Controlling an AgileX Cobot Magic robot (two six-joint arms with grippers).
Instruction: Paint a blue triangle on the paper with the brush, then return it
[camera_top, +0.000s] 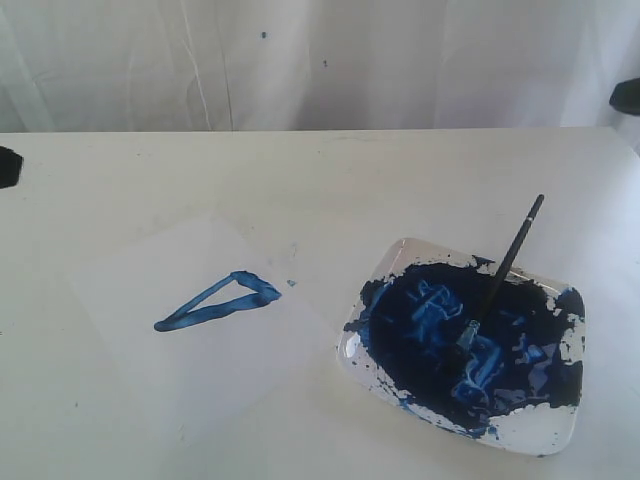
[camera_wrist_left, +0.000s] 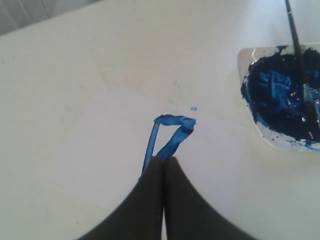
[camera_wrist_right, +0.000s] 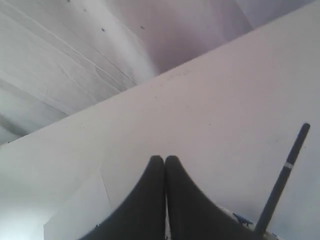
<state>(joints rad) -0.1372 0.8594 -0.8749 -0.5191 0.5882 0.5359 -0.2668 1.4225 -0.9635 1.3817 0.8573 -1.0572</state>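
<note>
The blue triangle (camera_top: 218, 302) sits complete on the paper (camera_top: 210, 370), its paint thick and probably wet. The brush (camera_top: 503, 270) rests bristles-down in the paint dish (camera_top: 545, 425), handle leaning out over the far rim — so the job looks done. The left gripper (camera_wrist_left: 163, 162) and right gripper (camera_wrist_right: 165, 161) are both closed on nothing, jaws pressed together, above the table (camera_top: 400, 180). What remains is minor risk: the propped brush could roll off the rim and streak the table, and the left arm — aimed at the triangle — would smear the strokes or drag the thin sheet if it dipped.
</note>
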